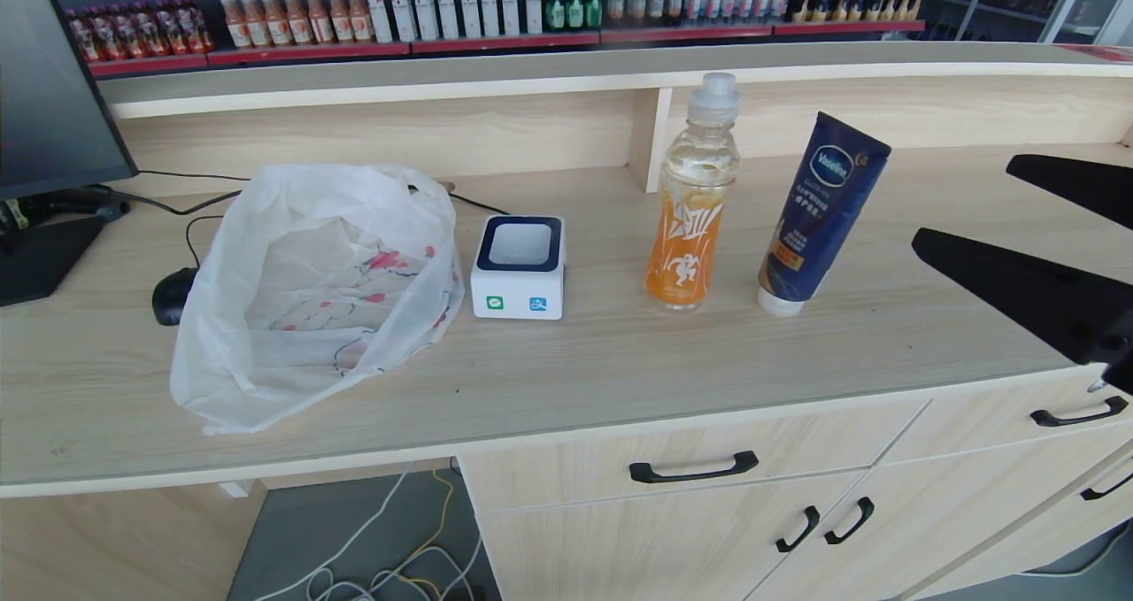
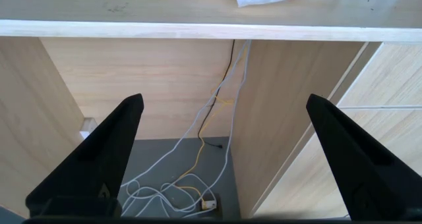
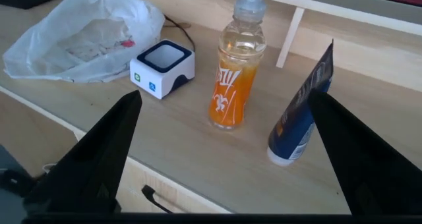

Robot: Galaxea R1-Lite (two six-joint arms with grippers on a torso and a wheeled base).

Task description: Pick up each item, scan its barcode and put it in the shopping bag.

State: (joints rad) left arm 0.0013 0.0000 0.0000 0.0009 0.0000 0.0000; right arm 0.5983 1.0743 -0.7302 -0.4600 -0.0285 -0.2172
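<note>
Head view shows one counter (image 1: pixel 620 362) carrying one white shopping bag (image 1: pixel 310 291) at the left with its mouth open. One white scanner (image 1: pixel 519 267) sits just right of the bag. Further right stand two items: one orange drink bottle (image 1: pixel 693 198), upright, and near it one dark blue tube (image 1: pixel 819 216), cap down and tilted. The right gripper (image 1: pixel 963 203) hovers at the right, apart from the tube, its two fingers spread wide and empty. The left gripper (image 2: pixel 224 102) sits below the counter's near edge, fingers likewise apart, holding nothing. One black mouse (image 1: pixel 173 296) lies left of the bag.
</note>
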